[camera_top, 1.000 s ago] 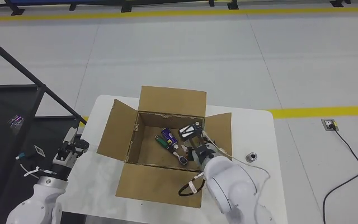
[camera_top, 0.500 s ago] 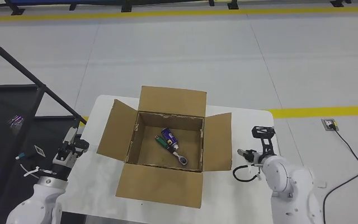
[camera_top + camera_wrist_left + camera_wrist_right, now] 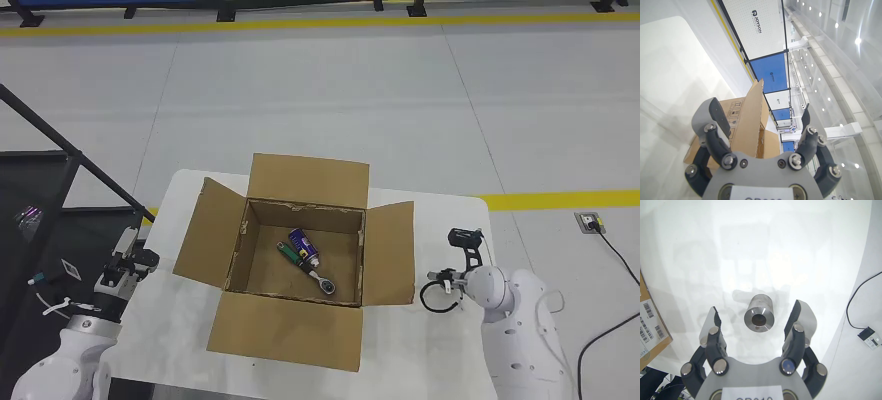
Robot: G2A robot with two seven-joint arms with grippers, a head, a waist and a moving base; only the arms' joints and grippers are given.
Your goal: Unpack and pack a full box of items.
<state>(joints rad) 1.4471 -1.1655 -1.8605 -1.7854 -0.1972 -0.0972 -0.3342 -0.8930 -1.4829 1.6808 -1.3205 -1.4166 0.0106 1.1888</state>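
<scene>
Packing is looking partly done: the metal cylinder (image 3: 759,315) is sitting on the table (image 3: 440,220), 3 o'clock of the box (image 3: 285,335), beneath the wide-spread right gripper (image 3: 756,310). Can (image 3: 300,242) and ratchet (image 3: 322,283) are lying inside, already packed. Left gripper (image 3: 761,109) is hanging wide, 9 o'clock.

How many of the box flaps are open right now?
4, all folded outward: the back flap, the left flap, the right flap and the front flap nearest the robot. None looks hidden.
</scene>
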